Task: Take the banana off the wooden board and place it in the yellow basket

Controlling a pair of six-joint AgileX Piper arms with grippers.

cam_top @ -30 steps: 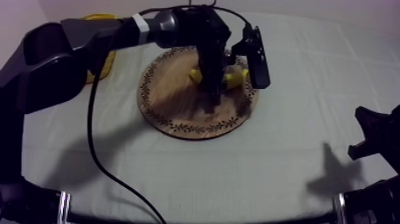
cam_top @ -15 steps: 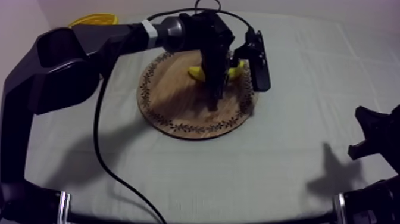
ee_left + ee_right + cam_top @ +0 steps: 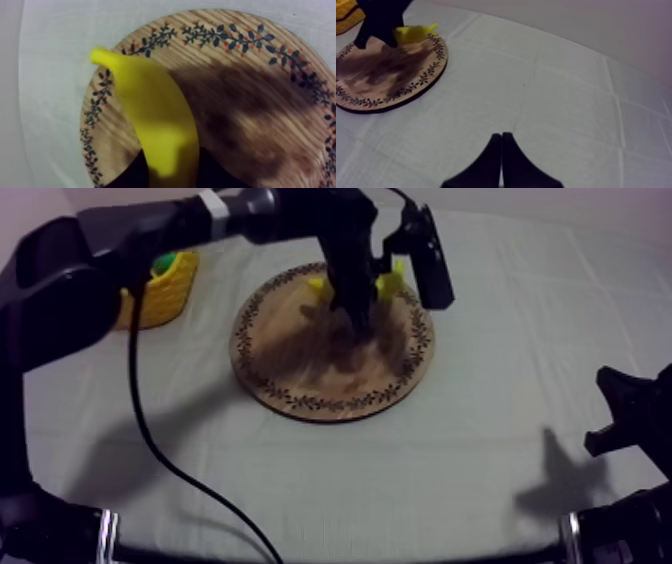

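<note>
The yellow banana (image 3: 155, 115) hung over the wooden board (image 3: 300, 373), toward 12 o'clock. The yellow basket (image 3: 160, 300) stood at its 10 o'clock

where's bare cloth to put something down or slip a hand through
Bare cloth lies between the wooden board and the right end effector, and in front of the board. Crowded: the board's far side, where the left end effector holds the banana, and by the yellow basket.
</note>
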